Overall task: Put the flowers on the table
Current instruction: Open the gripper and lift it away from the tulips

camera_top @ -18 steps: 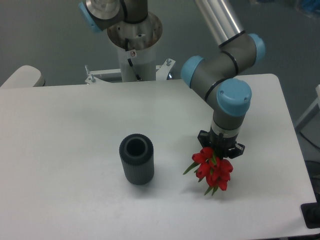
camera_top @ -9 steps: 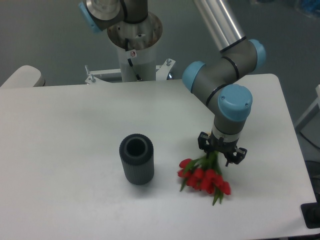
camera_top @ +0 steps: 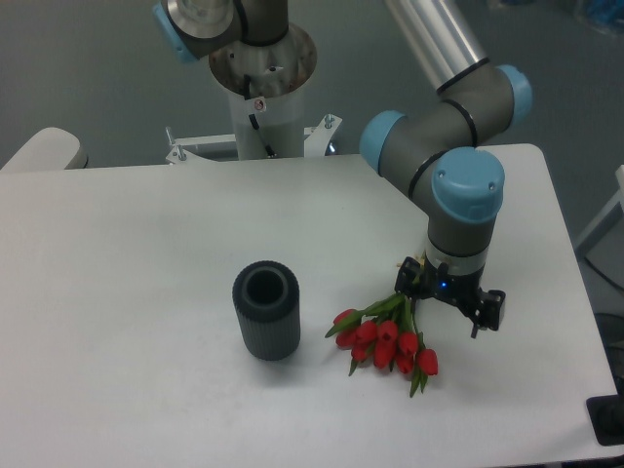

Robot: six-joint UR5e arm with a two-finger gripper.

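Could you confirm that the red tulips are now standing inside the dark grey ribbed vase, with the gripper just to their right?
Not quite. In the fixed camera view the flowers are not in the vase; they lie on the white table to the vase's right, and the vase's opening looks empty. The rest holds: the gripper is just to their right, over the stem ends.

no readable text, labels or numbers (sticker on base illegible)
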